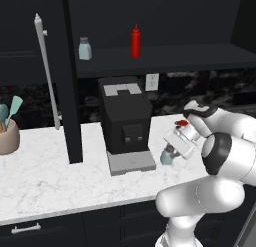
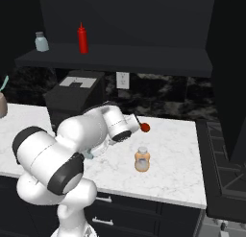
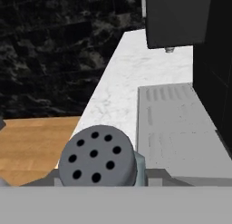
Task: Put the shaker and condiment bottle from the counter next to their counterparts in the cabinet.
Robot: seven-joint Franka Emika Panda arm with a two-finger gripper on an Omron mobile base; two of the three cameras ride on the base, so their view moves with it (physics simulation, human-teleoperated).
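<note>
A small blue-green shaker (image 1: 167,156) with a grey cap full of holes (image 3: 97,157) sits tilted near the middle right, above the white counter (image 1: 60,176). A squat orange bottle (image 2: 141,159) with a pale cap stands upright on the counter. In the black cabinet (image 1: 165,58) at the top, a matching second shaker (image 1: 85,48) and a tall red bottle (image 1: 135,41) stand apart.

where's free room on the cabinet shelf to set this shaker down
The shelf is bare along its whole stretch right of the red squeeze bottle. A smaller bare gap lies between that bottle and the shelf shaker. Left of that shaker it is tight against the open cabinet door. The gripper holds the shaker low beside the coffee machine.
</note>
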